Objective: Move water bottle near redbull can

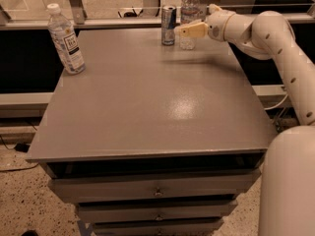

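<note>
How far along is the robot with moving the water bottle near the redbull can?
Looks done: the water bottle stands upright close beside the redbull can, at the far edge of the table. In hand: the tool is at the bottle's lower body; it is open, not gripping. Left, probably: drawing the arm back.

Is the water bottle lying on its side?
No, the water bottle stands upright just right of the redbull can, with the gripper at its midsection.
</note>
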### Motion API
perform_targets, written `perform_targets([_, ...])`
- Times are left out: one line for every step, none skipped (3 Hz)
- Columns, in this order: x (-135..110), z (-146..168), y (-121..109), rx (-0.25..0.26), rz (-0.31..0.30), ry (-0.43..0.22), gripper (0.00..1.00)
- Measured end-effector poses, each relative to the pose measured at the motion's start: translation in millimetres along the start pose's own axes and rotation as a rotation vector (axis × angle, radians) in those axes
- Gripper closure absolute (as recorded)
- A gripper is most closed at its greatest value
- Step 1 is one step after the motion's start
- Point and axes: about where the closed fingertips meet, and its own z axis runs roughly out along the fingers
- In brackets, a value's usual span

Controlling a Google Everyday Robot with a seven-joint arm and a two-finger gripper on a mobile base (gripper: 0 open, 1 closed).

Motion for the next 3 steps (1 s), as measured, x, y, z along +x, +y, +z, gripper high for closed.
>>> perform_targets([-18.9, -52.8, -8.1, 0.037, -0.032, -0.006, 0.00])
perform_targets([-41.4, -123.4, -4.5, 0.026, -0.056, -0.042, 0.00])
perform_targets([-44.4, -189.1, 12.4, -0.021, -0.038, -0.119, 0.00])
